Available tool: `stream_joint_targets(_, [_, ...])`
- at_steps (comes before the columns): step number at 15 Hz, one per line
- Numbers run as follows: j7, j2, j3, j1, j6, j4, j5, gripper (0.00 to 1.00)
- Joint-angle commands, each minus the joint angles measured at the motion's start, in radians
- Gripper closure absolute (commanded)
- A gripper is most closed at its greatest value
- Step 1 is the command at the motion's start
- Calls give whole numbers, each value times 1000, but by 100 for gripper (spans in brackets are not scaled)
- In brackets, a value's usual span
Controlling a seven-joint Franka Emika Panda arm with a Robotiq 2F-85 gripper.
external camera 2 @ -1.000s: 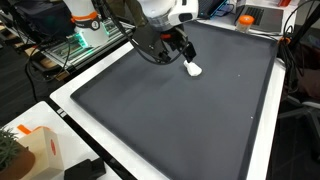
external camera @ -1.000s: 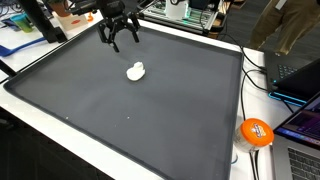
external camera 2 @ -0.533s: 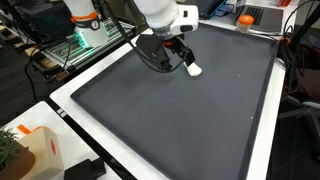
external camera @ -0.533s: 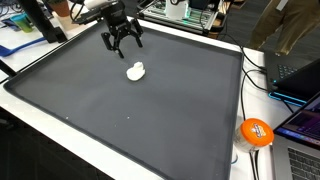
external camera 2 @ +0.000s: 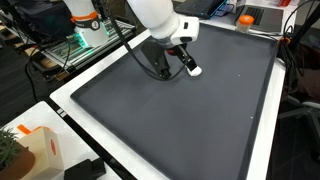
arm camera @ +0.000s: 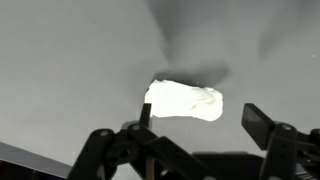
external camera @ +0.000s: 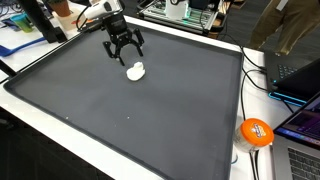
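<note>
Wrist view is our best look: the white lump (arm camera: 185,100) lies on the dark mat (arm camera: 60,60) between the spread fingers of the gripper (arm camera: 200,125), nothing grasped, though we can't tell if the left finger touches it. In an exterior view the gripper (external camera: 126,56) hangs over the lump (external camera: 136,71) on the mat's far part; in an exterior view the fingers show plainly

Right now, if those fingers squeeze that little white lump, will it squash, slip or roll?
The white lump looks soft and crumpled, with uneven edges, so it would probably squash. It is small beside the open fingers, so likely light. It lies low and flattish on the dark mat, so rolling seems unlikely.
</note>
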Motion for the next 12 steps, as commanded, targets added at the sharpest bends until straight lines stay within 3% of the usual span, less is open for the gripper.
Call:
stream_joint_targets(1, [-24,27,5,6,28,5,24,0])
stream_joint_targets(7, [-23,44,27,9,42,15,35,20])
stream_joint_targets(8, [-21,47,28,10,44,17,32,17])
stream_joint_targets(12, [-12,65,30,19,68,24,20,20])
